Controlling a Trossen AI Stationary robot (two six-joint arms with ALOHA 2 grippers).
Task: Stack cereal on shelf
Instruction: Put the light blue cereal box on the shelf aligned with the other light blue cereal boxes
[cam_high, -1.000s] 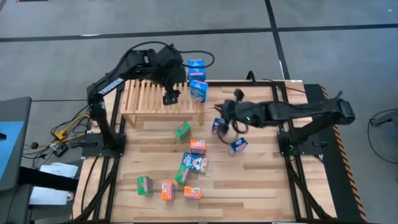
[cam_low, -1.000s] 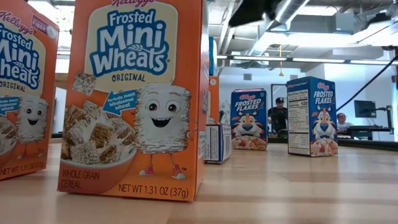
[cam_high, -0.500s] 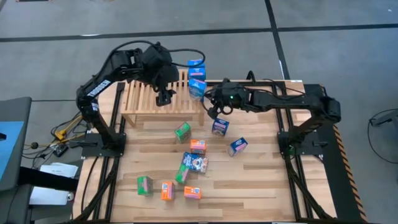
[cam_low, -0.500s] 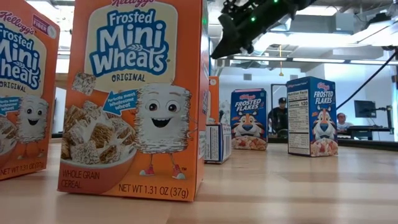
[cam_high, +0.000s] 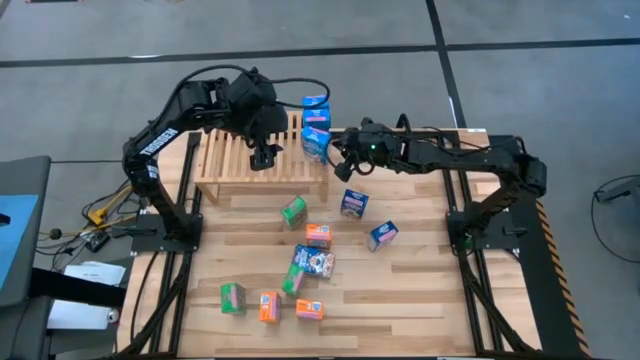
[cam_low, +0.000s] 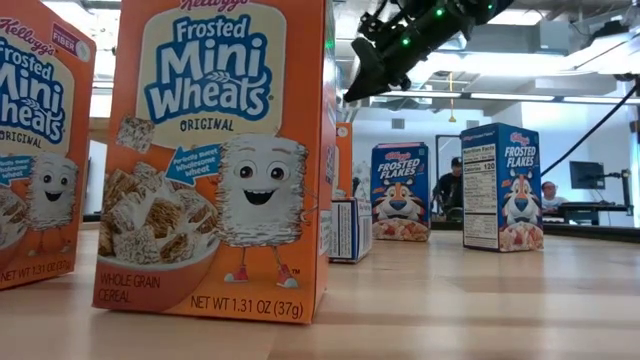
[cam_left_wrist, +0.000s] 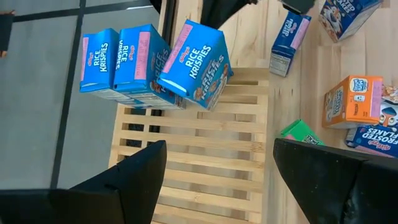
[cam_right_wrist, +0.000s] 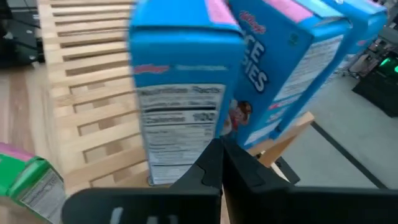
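Right gripper (cam_high: 346, 166) pressed shut and empty at the three-o'clock end of the shelf (cam_high: 240, 160), just beside the angled Rice Krispies box (cam_high: 317, 143); left gripper (cam_high: 268, 155) wide over the slats; best nudged gently, squaring it against the two upright boxes without toppling them.

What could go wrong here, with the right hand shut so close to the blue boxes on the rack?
1. The shut right hand sits close beside the angled blue cardboard Rice Krispies box at the edge of the light-wood slatted rack; a nudge could tip it off.
2. That box stands beside the two other blue boxes, so they might topple too.
3. The open left hand hovers over the rack nearby; the arms could collide.
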